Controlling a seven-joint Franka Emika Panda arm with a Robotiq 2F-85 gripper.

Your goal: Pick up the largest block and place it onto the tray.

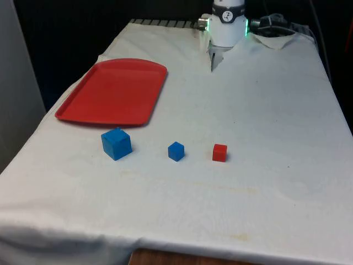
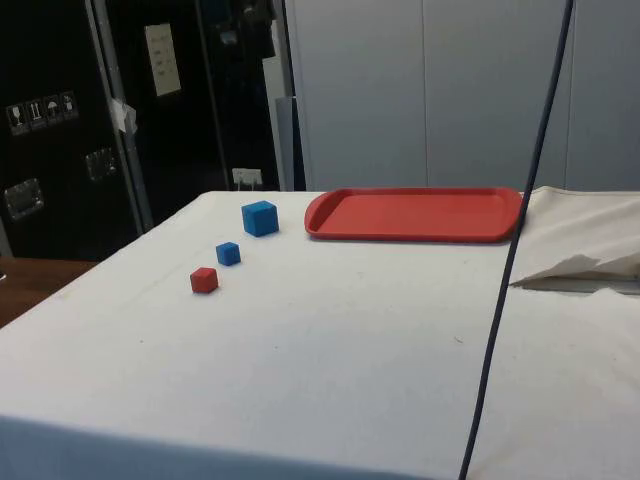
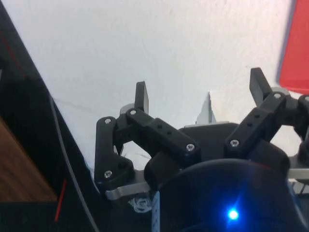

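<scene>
White-clothed table (image 1: 265, 110). Red tray (image 1: 113, 91) lies bare at the front view's left. Near its front edge stands the large blue block (image 1: 116, 143), the target; a small blue block (image 1: 176, 151) and a small red block (image 1: 219, 152) sit in a row toward the front view's right, each apart. Gripper (image 3: 200, 92) hangs over bare cloth, fingers spread, nothing between them (tray corner just beside one finger). Step in hand, by judgement: the approach, not yet begun. Next move calls for travel to the large block, descent, closing.

Three blocks sit in a row on the worktop (image 1: 248, 193): the largest block (image 1: 116, 143) at the front view's left, then a smaller block (image 1: 176, 150), then the smallest block (image 1: 219, 152). The tray (image 1: 113, 92) lies just behind the largest one.
</scene>
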